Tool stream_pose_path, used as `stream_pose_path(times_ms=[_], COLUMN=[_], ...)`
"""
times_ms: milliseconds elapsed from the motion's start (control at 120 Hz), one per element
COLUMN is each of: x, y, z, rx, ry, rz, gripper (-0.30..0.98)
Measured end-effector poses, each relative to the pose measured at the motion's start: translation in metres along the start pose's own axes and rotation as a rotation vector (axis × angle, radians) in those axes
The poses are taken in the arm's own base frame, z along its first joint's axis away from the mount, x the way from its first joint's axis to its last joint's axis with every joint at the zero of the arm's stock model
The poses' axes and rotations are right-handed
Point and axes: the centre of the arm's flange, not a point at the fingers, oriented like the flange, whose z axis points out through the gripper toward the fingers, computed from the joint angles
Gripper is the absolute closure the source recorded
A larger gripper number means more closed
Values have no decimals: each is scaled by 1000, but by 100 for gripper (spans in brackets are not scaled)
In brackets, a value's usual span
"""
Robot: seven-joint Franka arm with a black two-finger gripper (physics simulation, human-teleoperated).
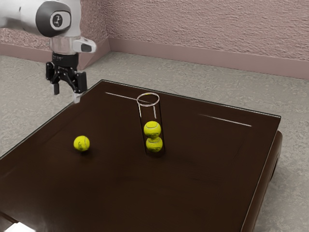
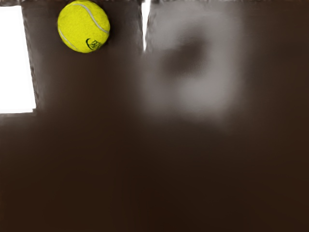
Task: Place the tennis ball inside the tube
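Claw [image 1: 66,92] open wide, fingers well apart, nothing held; hangs up in the air at the table's far edge in the exterior view, pointing down; black hand, white arm [image 1: 65,29] coming in from the exterior view's upper left; loose tennis ball [image 1: 81,143] sits on the dark brown table [image 1: 203,188], lower than the claw and apart from it, out of the tube; wrist view has the same ball, yellow-green, pale curved seam, small dark logo, near a bright white patch [image 2: 17,58], plus a hazy grey sheen on the tabletop; clear tube [image 1: 150,113] stands upright on the table, well apart from the loose ball, toward the exterior view's right; pale ring at its open top; two balls stacked inside, upper ball [image 1: 152,129] resting on lower ball [image 1: 154,144]; thin light streaks on the tabletop by the tube; beyond the table, grey mottled floor [image 1: 193,82], then rough pink wall [image 1: 217,24] with a plain pink skirting [image 1: 231,57].
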Motion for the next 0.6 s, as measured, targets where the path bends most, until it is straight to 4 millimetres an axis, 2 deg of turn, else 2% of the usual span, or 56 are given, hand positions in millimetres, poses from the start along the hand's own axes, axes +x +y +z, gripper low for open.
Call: stream_pose_path(times_ms=[100,217,358,475,533,600], x=[11,31,73,97,111,124], y=[-17,-40,-80,-99,-101,-103], z=[7,53,113,148,160,160], rx=[-1,5,-13,-26,-22,-8], ry=[87,120,148,180,199,232], rz=[-13,-21,-45,-35,-16,10], gripper=[0,0,0,0,0,0])
